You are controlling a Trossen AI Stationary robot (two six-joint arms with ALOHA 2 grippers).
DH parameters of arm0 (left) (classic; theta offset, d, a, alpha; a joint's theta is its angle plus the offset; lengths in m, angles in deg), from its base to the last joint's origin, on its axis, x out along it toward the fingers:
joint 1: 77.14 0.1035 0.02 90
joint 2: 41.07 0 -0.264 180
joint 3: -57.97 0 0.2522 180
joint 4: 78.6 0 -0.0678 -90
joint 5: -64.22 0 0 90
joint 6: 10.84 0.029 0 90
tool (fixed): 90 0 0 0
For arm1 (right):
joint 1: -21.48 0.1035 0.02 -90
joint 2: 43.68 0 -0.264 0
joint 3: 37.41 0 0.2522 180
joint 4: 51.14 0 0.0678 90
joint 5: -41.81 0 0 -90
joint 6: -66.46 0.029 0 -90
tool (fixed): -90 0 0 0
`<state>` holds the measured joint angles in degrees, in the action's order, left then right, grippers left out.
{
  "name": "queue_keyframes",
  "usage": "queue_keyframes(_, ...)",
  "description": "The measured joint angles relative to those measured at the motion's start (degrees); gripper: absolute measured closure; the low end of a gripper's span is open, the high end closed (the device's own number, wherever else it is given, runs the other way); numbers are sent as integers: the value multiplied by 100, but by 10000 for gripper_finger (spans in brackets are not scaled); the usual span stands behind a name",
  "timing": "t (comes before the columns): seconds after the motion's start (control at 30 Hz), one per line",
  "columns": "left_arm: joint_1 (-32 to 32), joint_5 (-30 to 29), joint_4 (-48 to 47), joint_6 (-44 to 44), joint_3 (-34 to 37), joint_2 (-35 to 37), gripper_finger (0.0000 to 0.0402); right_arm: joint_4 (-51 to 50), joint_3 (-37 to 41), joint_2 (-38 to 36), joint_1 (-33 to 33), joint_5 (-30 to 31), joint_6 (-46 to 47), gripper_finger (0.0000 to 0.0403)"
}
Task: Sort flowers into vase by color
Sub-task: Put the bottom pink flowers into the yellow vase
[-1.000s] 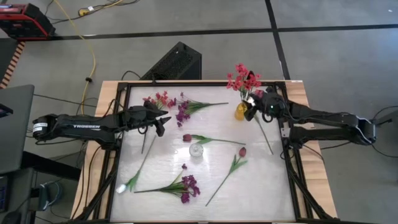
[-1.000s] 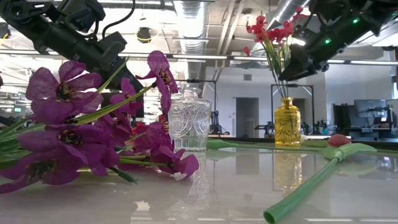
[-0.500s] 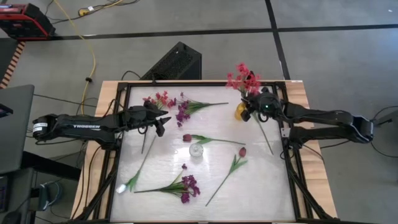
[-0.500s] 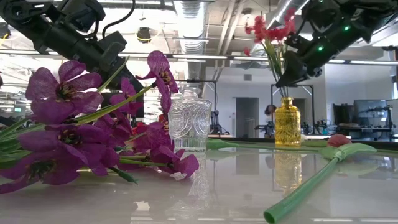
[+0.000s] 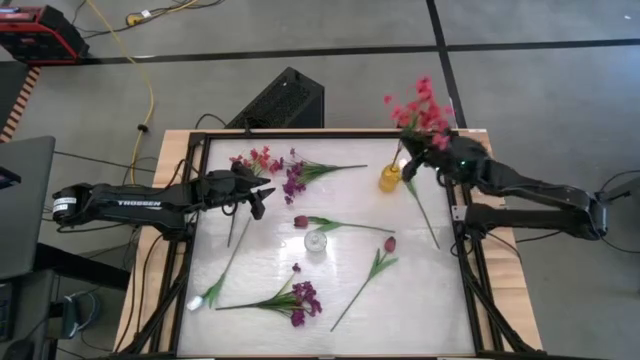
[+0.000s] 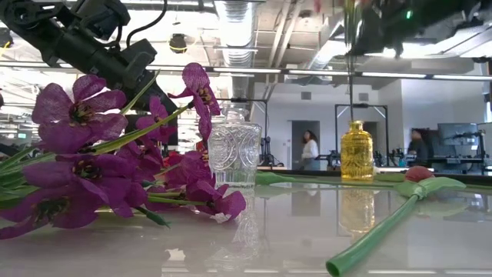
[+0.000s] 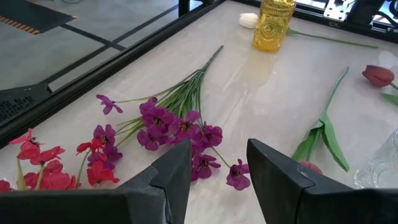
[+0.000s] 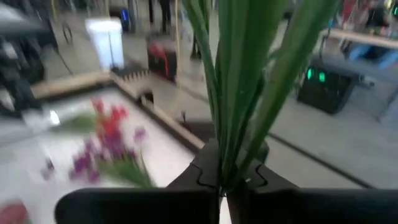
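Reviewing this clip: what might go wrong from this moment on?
The right gripper holds the red-pink bunch by its stalks above the yellow vase; its narrow neck leaves little margin, so the stalks may miss or tip it. The stem lying beside the vase might get nudged.

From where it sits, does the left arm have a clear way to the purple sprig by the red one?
Probably yes. The left gripper is open and empty just beside the purple sprig, with only bare table between them.

Left arm extends from 9 o'clock toward the centre; left gripper (image 5: 257,196) hovers with fingers (image 7: 176,174) parted. Right arm reaches in from 3 o'clock; right gripper (image 8: 222,182) is clamped closed, raised near 1 o'clock.
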<state>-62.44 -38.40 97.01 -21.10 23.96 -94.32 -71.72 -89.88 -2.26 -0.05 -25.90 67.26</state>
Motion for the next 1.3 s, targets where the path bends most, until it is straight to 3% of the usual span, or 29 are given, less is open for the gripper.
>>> queue_keyframes(0.27, 1, 2, 0, -2, 0, 0, 257, 32, -973, 23, 722, -1185, 116, 377)
queue_keyframes(0.47, 1, -4, 59, -1, 0, 0, 257, 479, -978, 792, 2075, -1020, 221, 378)
queue_keyframes(0.67, 2, -3, 54, -32, 0, 0, 257, 1632, -978, 1957, 3005, -719, 173, 375)
queue_keyframes(0.97, 2, 82, 39, -102, 0, 0, 257, 3285, -976, 3436, 3322, -773, 113, 375)
queue_keyframes(1.3, 2, 286, 34, -115, 0, 0, 257, 3988, -977, 4020, 3296, -983, 256, 375)
